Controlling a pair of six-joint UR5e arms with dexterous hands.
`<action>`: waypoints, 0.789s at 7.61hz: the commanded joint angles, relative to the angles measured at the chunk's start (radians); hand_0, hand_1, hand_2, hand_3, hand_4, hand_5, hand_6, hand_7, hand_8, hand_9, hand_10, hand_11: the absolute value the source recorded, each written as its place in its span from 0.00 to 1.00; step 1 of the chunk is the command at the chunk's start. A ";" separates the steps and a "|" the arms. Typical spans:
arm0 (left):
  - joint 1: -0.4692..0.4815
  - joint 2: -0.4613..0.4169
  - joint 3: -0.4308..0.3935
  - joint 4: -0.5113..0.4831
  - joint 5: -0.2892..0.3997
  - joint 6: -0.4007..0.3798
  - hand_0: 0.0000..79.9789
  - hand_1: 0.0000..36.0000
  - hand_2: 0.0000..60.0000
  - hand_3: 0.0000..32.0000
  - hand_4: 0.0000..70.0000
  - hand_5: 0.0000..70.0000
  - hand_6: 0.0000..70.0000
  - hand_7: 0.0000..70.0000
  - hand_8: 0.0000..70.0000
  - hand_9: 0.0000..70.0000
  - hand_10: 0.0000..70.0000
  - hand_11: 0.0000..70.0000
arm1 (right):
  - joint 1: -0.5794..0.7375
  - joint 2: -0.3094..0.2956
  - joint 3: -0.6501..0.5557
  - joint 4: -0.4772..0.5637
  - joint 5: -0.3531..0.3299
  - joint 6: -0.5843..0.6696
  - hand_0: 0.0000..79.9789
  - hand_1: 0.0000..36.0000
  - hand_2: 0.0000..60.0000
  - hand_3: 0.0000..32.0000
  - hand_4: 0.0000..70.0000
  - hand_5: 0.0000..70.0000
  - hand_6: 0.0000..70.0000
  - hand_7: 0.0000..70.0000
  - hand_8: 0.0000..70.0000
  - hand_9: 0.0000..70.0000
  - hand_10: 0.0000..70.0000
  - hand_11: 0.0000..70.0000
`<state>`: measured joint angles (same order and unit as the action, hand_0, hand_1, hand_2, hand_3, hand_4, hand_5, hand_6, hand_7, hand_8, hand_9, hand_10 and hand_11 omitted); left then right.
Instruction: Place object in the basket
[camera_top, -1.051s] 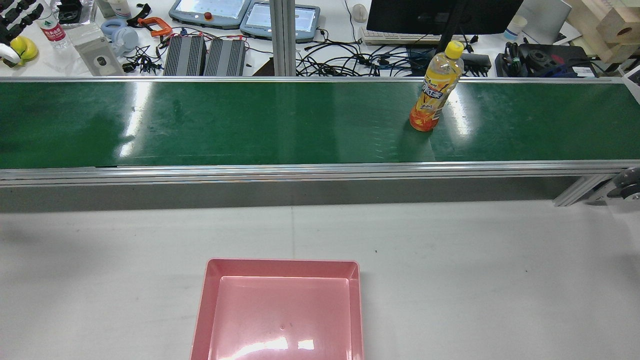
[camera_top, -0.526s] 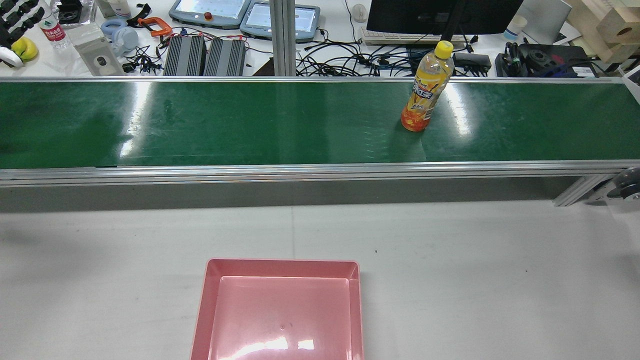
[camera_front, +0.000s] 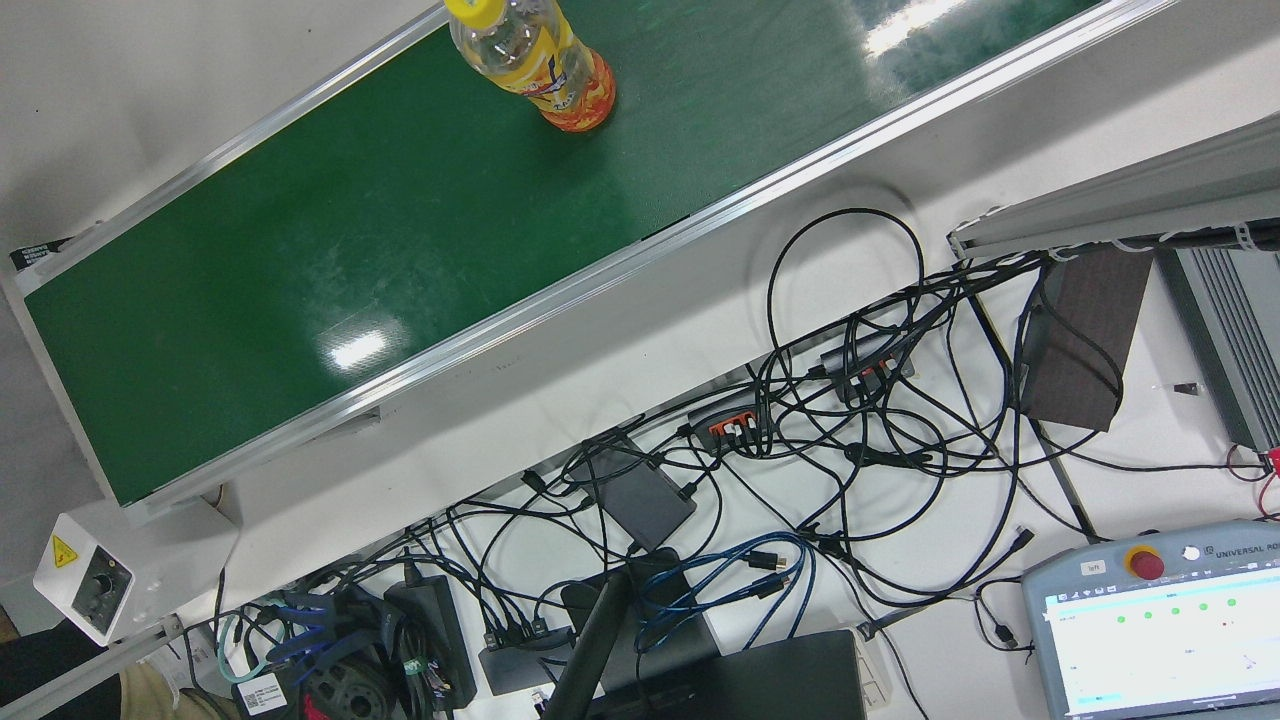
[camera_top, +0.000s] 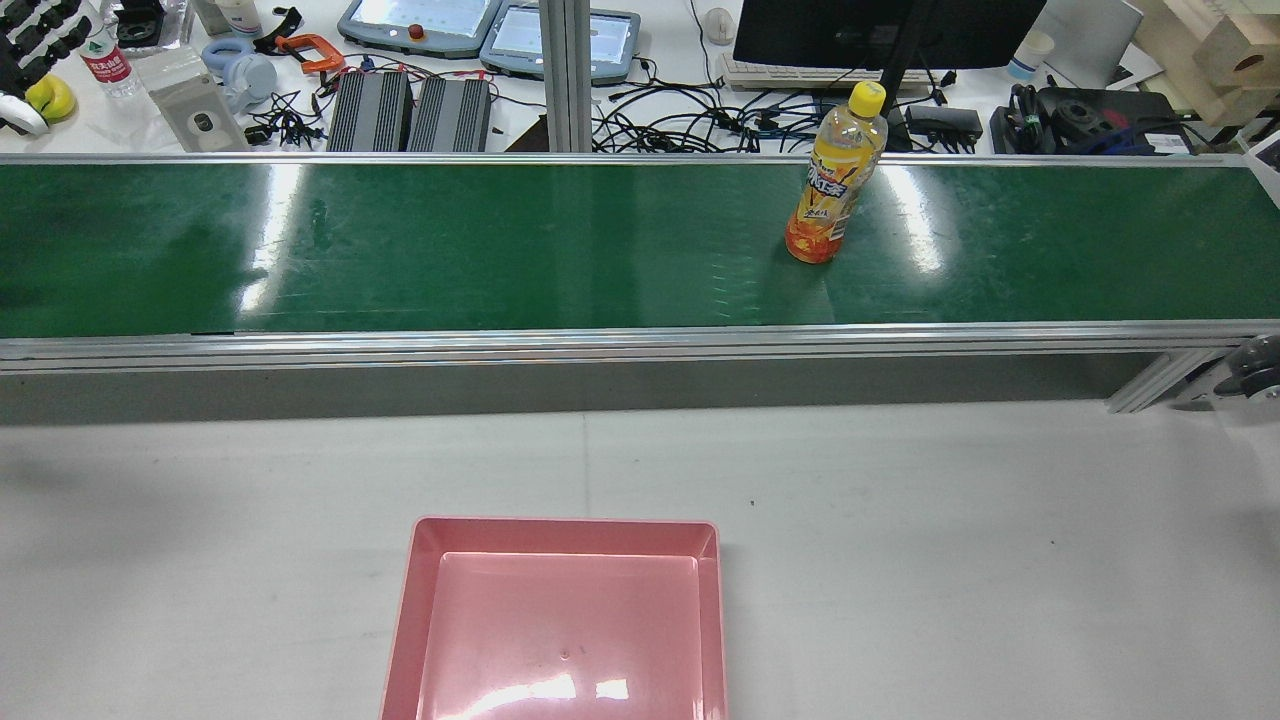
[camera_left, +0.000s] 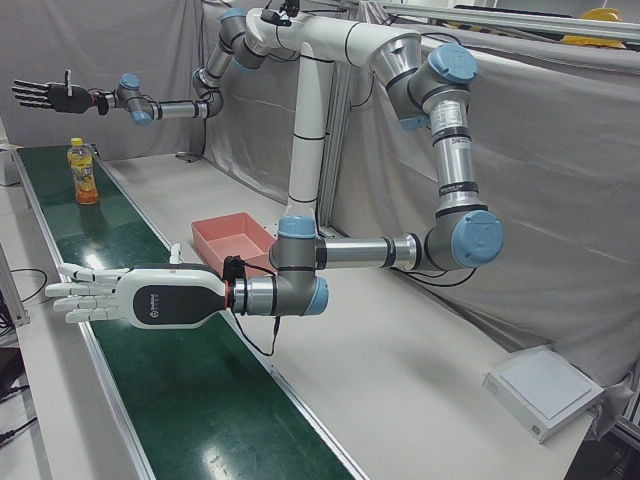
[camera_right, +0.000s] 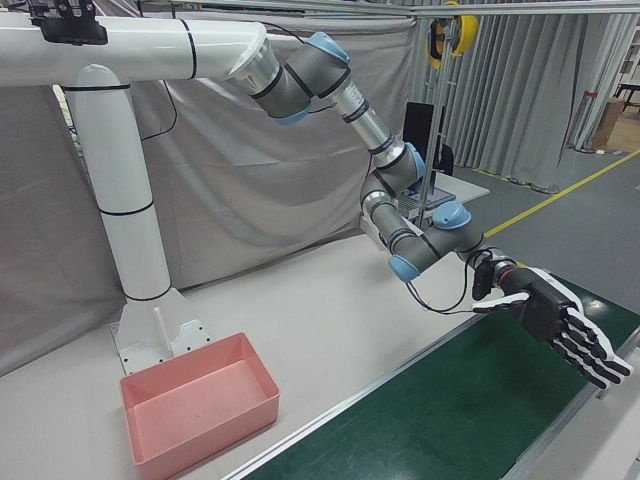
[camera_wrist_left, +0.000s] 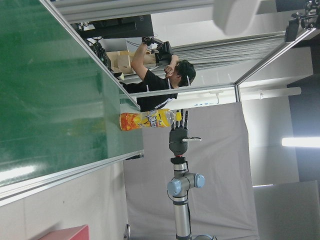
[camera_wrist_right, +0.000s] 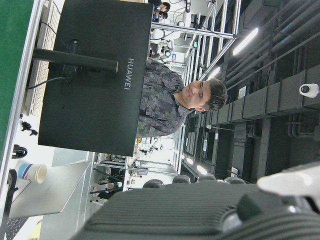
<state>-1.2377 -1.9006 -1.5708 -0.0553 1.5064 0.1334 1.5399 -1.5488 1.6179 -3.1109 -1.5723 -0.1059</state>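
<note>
- Left hand, white-cased, hangs flat well above the green conveyor belt at the robot's left end, fingers spread wide and straight, holding nothing.
- Its forearm reaches out level from the table side, across the belt's near rail.
- Pink basket sits on the grey table on the robot's side of the belt, slightly left of centre in the rear view, well apart from both hands; nothing lies in it.
- Bottle stands upright on the belt, right of centre in the rear view and about midway between the belt's rails; it has a yellow cap, yellow-orange drink and an orange label band at the foot.
- Nothing touches the bottle; it stands free on the belt, well apart from the basket.
- Right hand, black, is held out over the belt's right end with palm open and fingers fanned apart, holding nothing.
- Seen from the left hand view, the right hand sits beyond the bottle along the belt and higher than it, clear of the cap.
- Behind the belt, a cluttered bench carries a monitor, two teach pendants and a tangle of cables.
- A person shows past the monitor in the right hand view.
</note>
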 joint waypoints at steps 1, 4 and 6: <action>0.001 -0.002 -0.001 0.000 0.000 -0.001 0.94 0.38 0.00 0.00 0.02 0.26 0.00 0.00 0.00 0.00 0.00 0.04 | 0.000 0.001 -0.001 0.000 0.000 0.000 0.00 0.00 0.00 0.00 0.00 0.00 0.00 0.00 0.00 0.00 0.00 0.00; 0.000 0.000 0.002 0.000 0.000 0.000 0.95 0.38 0.00 0.00 0.02 0.25 0.00 0.00 0.00 0.00 0.00 0.04 | 0.000 -0.001 -0.001 0.000 0.000 0.000 0.00 0.00 0.00 0.00 0.00 0.00 0.00 0.00 0.00 0.00 0.00 0.00; 0.003 -0.002 0.003 0.006 0.000 0.005 0.95 0.38 0.00 0.00 0.02 0.27 0.00 0.00 0.00 0.00 0.00 0.04 | 0.000 -0.001 -0.001 0.000 0.000 0.000 0.00 0.00 0.00 0.00 0.00 0.00 0.00 0.00 0.00 0.00 0.00 0.00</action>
<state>-1.2376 -1.9011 -1.5694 -0.0533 1.5064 0.1350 1.5396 -1.5492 1.6171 -3.1109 -1.5723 -0.1059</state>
